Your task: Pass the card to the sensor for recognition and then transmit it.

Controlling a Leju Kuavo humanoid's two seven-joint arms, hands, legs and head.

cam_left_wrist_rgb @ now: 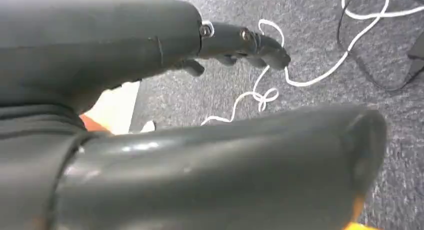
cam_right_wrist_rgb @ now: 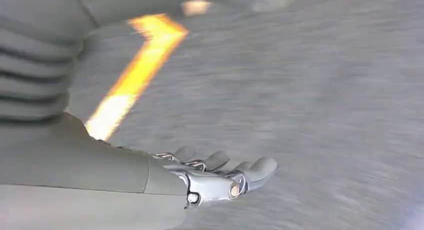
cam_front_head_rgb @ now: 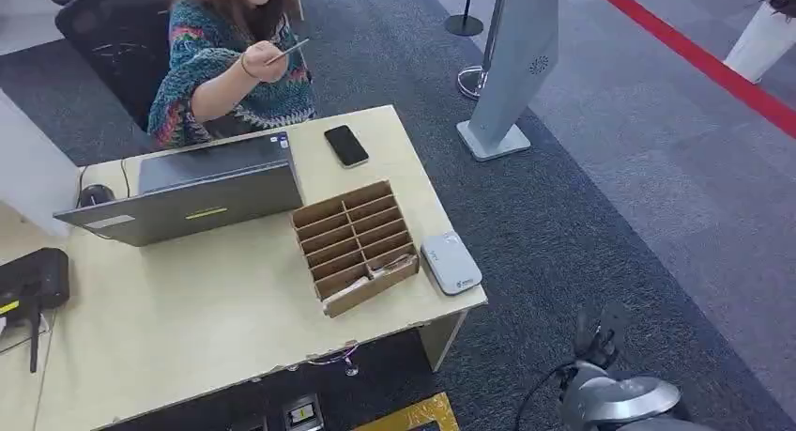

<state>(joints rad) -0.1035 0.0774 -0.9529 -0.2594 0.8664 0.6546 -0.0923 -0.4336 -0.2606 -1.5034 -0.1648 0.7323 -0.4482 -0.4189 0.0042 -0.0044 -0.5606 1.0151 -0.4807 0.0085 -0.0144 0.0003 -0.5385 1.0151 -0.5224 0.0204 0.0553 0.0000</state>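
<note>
Pale wood desk [cam_front_head_rgb: 216,309]: it stood ahead of me and to my left, with a person [cam_front_head_rgb: 235,65] seated behind it, beside an open laptop [cam_front_head_rgb: 188,192].
Card [cam_front_head_rgb: 289,50]: the person held it out over the far edge of the desk, raised and tilted toward me; neither of my hands had it.
Sensor: I judged the flat grey reader [cam_front_head_rgb: 451,262] at the near right corner of the desk to be it, lying just beside the cardboard sorting box [cam_front_head_rgb: 355,243].
Step in hand: the very start, I judged; the card was offered but not yet taken.
Next move: my right arm would need to lift from low beside me over the floor to the right of the desk, with fingers apart to pinch the card's free edge.
Right hand [cam_right_wrist_rgb: 215,177]: it hung low over grey carpet near a yellow floor stripe [cam_right_wrist_rgb: 135,74], fingers extended and slightly spread, holding nothing; the blurred carpet suggested the arm was moving.
Right hand, from my head: it [cam_front_head_rgb: 598,342] sat low at the frame's bottom, well apart from the desk.
Left hand [cam_left_wrist_rgb: 240,42]: it pointed down over carpet and a white cable [cam_left_wrist_rgb: 280,77], fingers loosely out, empty as far as I could see.
</note>
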